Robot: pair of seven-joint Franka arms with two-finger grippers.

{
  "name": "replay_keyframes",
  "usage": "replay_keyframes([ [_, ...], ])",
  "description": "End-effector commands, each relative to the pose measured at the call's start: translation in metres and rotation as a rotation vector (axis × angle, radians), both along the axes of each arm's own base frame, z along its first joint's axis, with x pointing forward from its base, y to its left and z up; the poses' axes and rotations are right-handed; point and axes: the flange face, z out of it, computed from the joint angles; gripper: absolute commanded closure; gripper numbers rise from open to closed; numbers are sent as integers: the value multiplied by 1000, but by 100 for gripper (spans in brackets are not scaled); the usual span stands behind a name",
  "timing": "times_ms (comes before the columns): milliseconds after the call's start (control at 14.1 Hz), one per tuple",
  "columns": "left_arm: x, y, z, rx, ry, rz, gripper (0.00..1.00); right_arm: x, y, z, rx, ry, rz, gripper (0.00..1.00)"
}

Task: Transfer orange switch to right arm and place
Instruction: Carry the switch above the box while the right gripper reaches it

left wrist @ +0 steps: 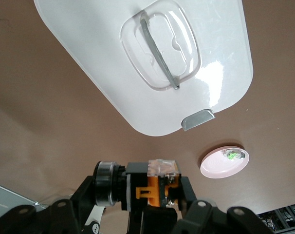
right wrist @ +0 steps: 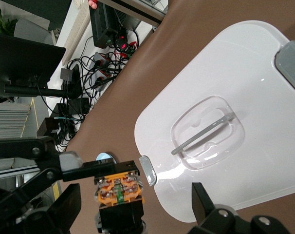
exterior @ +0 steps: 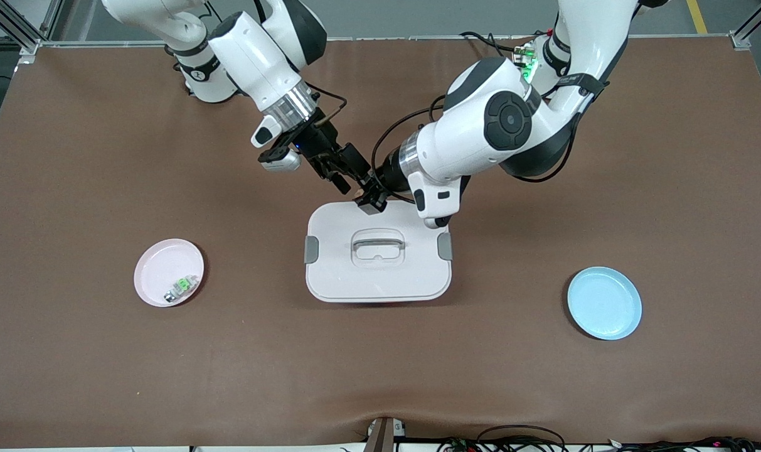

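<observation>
Both grippers meet in the air over the edge of the white lid [exterior: 377,254] nearest the arms' bases, on the brown cloth-covered desk [exterior: 73,351]. The left gripper [exterior: 369,196] has its jaws shut on the orange switch [left wrist: 155,187] — a stubby black barrel with a blocky orange middle and a clear cap. In the right wrist view the switch [right wrist: 118,187] shows its orange end face with small metal contacts. The right gripper [exterior: 341,176] hangs just beside it with its jaws spread wide, one finger [right wrist: 203,204] clear of the part. The lid is smooth, glossy plastic, a rounded rectangle with grey clips and a recessed grey handle. Toward the right arm's end lies a round pink plate [exterior: 157,267] holding a small green-and-clear part [exterior: 182,287]; toward the left arm's end, a round blue plate [exterior: 604,303].
</observation>
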Motion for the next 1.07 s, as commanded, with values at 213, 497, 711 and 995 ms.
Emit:
replay_keyframes([
  [213, 1, -3, 5, -6, -3, 10, 93, 5, 13, 1, 20, 8, 2, 0],
  [497, 0, -5, 3, -4, -1, 7, 93, 6, 19, 2, 28, 5, 10, 0],
  [711, 0, -5, 2, -3, 0, 7, 93, 6, 21, 3, 27, 2, 14, 61],
  [995, 0, -5, 2, -3, 0, 7, 93, 8, 23, 0, 30, 8, 13, 100],
])
